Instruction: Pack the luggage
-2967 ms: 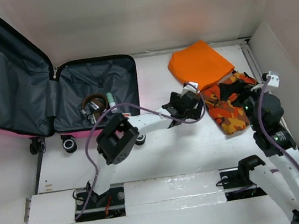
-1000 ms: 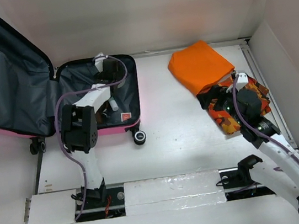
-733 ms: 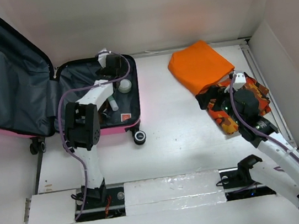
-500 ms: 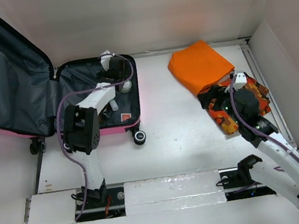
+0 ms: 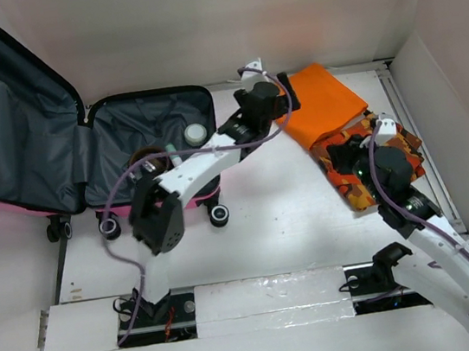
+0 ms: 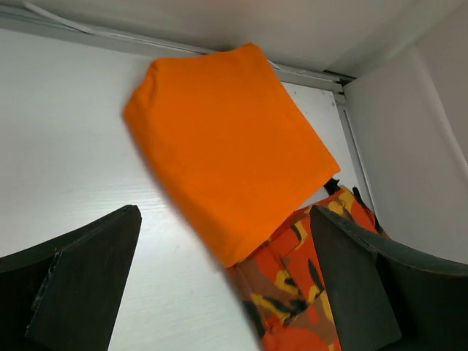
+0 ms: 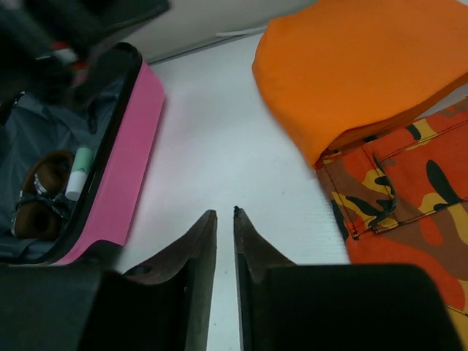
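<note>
White table (image 5: 293, 220), walled in white, bears the open hot-pink hard-shell luggage (image 5: 18, 127) at far left, lid propped back so its grey-lined base can take things. Right of it the left tool (image 6: 223, 219) hangs wide apart over the folded orange cloth (image 5: 320, 98), likely to seize it; the right tool (image 7: 224, 216), nearly together on nothing, sits beside the orange camouflage garment (image 5: 404, 138).

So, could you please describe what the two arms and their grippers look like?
Both arms, the left arm and right arm, have white links with chunky black joints, and a thin purple cable loops loosely along each. The left gripper and right gripper have dark, flat, tapering fingers. No markings are readable.
</note>
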Robot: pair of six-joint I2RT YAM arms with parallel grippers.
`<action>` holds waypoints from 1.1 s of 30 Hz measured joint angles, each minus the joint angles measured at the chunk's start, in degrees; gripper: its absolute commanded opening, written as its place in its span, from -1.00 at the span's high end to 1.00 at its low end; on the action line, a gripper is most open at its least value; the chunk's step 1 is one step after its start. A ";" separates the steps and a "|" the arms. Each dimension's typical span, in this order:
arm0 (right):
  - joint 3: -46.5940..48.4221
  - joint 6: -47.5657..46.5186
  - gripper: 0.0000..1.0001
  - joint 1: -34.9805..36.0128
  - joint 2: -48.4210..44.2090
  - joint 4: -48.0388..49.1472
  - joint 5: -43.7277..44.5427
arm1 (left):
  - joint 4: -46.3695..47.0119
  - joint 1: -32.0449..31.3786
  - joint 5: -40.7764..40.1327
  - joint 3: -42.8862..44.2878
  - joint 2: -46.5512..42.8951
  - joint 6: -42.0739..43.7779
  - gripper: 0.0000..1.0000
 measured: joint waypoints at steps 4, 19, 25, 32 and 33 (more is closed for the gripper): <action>-0.20 0.44 -0.03 0.00 -0.85 0.04 0.90 | -2.80 0.85 2.47 14.36 16.96 -5.38 -0.92; -0.50 0.35 -0.19 0.02 1.14 0.00 0.81 | -8.22 4.22 7.39 32.63 38.21 -17.97 -0.43; -0.52 0.35 -0.19 0.02 0.74 0.02 0.61 | -7.89 4.87 8.44 32.57 41.59 -19.89 -0.30; -0.52 0.35 -0.19 0.02 0.55 0.07 0.11 | -8.07 5.42 10.08 32.39 42.16 -21.00 0.83; -0.52 0.35 -0.19 0.02 0.59 0.07 -0.11 | -7.67 5.68 10.99 32.39 42.47 -21.53 1.00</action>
